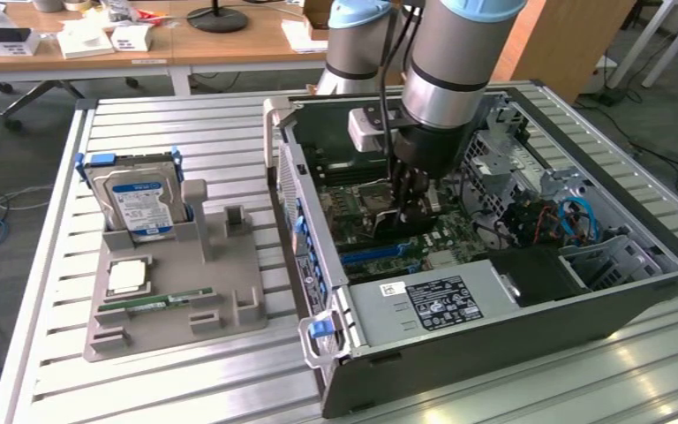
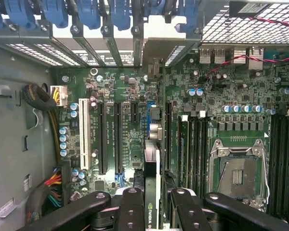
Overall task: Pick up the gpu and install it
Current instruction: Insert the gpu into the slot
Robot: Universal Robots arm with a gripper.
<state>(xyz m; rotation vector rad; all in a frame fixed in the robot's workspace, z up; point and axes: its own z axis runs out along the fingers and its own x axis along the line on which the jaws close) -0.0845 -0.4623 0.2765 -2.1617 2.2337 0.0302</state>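
The gpu [image 2: 153,144] is seen edge-on, a thin dark card with a green logo near my fingers [image 2: 131,209]. My gripper [image 2: 154,214] is shut on it. The card hangs just over the green motherboard [image 2: 130,91], beside the long black expansion slots [image 2: 118,139]. Its metal end points toward the case's rear slot openings [image 2: 135,48]. In the exterior view my gripper [image 1: 416,212] reaches down inside the open computer case [image 1: 621,291], with the dark card [image 1: 401,228] low over the board. Whether the card sits in a slot cannot be told.
A white slot [image 2: 86,139] and a bare CPU socket [image 2: 238,173] flank the black slots. The power supply [image 1: 433,305] fills the case's near end. At the exterior view's left, a grey tray [image 1: 239,265] carries a hard drive [image 1: 139,203], a CPU [image 1: 127,276] and a memory stick [image 1: 156,303].
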